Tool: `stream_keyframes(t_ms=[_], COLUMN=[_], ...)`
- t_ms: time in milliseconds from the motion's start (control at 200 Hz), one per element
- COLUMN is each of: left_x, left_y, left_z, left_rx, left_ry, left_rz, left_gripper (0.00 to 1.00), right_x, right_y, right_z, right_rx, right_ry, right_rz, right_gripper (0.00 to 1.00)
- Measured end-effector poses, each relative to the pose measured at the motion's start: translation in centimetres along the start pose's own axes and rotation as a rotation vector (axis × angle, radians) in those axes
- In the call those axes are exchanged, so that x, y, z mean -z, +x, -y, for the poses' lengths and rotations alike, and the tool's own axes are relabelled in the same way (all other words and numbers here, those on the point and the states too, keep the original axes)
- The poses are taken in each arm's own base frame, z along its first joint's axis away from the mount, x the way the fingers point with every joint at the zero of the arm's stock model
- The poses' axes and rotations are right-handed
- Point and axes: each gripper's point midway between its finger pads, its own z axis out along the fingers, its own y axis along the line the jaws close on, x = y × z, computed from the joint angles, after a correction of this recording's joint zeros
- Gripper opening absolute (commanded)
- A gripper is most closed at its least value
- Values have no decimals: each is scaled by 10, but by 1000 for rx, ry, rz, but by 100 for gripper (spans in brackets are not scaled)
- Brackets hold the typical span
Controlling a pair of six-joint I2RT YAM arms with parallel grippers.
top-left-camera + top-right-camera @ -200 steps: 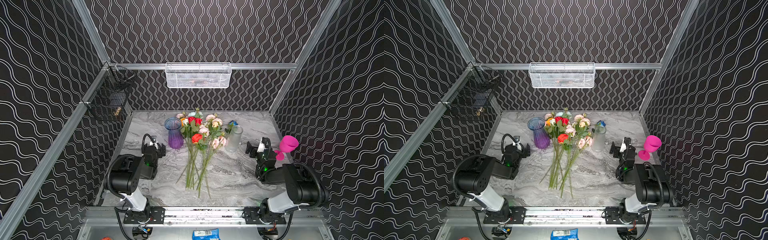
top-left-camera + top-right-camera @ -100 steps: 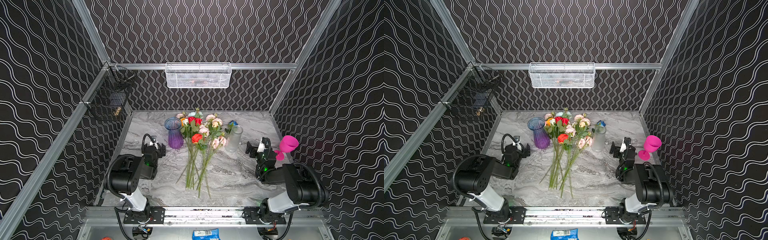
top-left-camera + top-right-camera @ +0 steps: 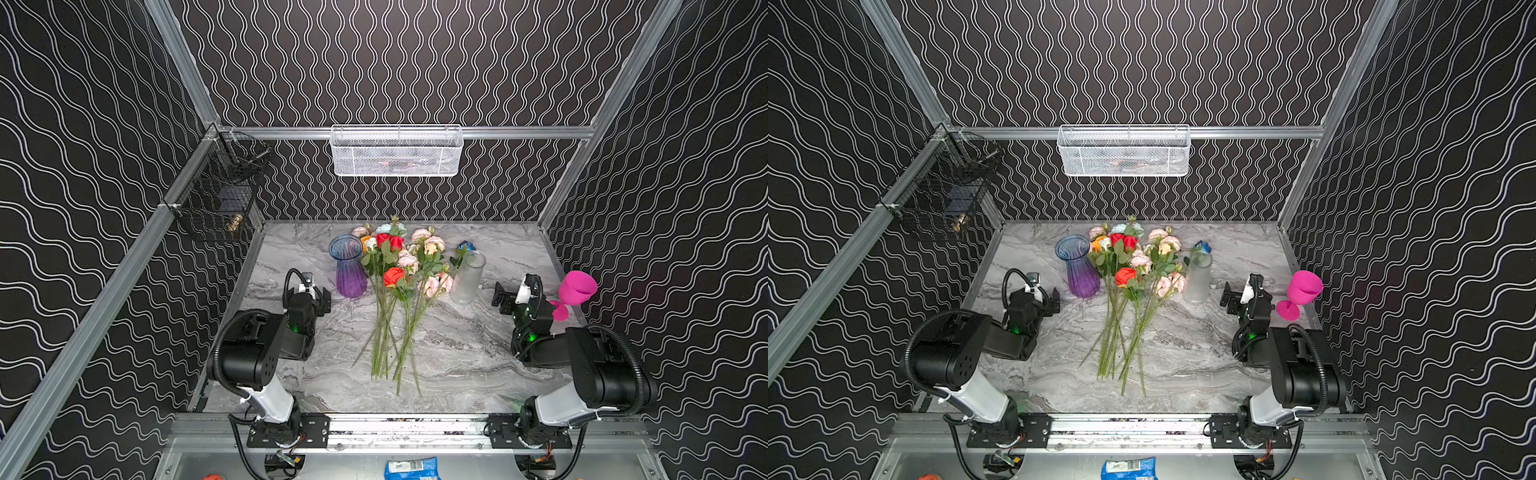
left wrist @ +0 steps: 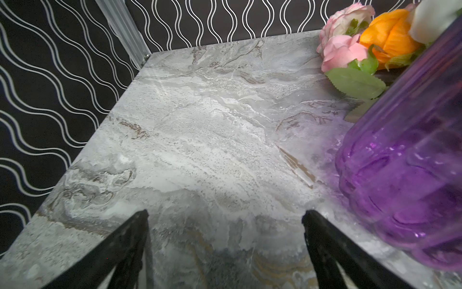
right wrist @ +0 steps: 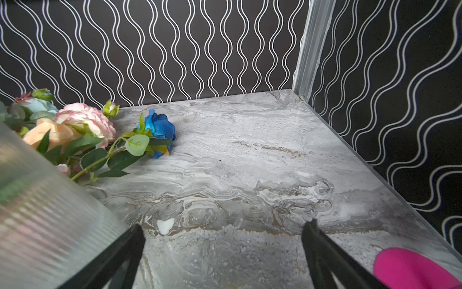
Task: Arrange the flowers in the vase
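Observation:
The flowers (image 3: 395, 286) (image 3: 1125, 286) lie in a loose bunch on the marble table, blooms toward the back wall and green stems toward the front. A purple glass vase (image 3: 350, 270) (image 4: 405, 162) stands upright just left of the blooms. A frosted glass vase (image 3: 467, 278) (image 5: 42, 212) stands at their right, with a blue flower (image 5: 160, 128) behind it. My left gripper (image 3: 309, 296) (image 4: 226, 214) rests low beside the purple vase, open and empty. My right gripper (image 3: 513, 293) (image 5: 225, 224) sits right of the frosted vase, also open and empty.
A pink plastic goblet (image 3: 575, 291) (image 5: 412, 267) stands close to my right gripper by the right wall. A white mesh basket (image 3: 397, 151) hangs on the back wall and a black wire basket (image 3: 216, 195) on the left wall.

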Motion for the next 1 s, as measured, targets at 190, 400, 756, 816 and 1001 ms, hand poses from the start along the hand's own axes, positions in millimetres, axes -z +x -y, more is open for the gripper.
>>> stream_keyframes(t_ms=[190,400,756,816,1001], left_x=[24,60,150,164,199], left_y=[-35,-83,-172,-184,-209], left_z=[-6,-11,-55,-63,-68], left_rx=[7,27,325,405,633], left_ry=[-41,-105,-202,-191,-53], left_rz=[94,210,364,371,320], left_gripper=[99,99,99,99,99], right_x=[1,-6,16,22,35], right_y=[-4,-61,-164,-189,-206], right_z=[5,11,16,15,1], right_rx=[-8,-35,-171,-229,-388], right_ry=[28,97,171,169,93], right_rz=[8,72,96,105,18], right_gripper=[99,99,99,99,66])
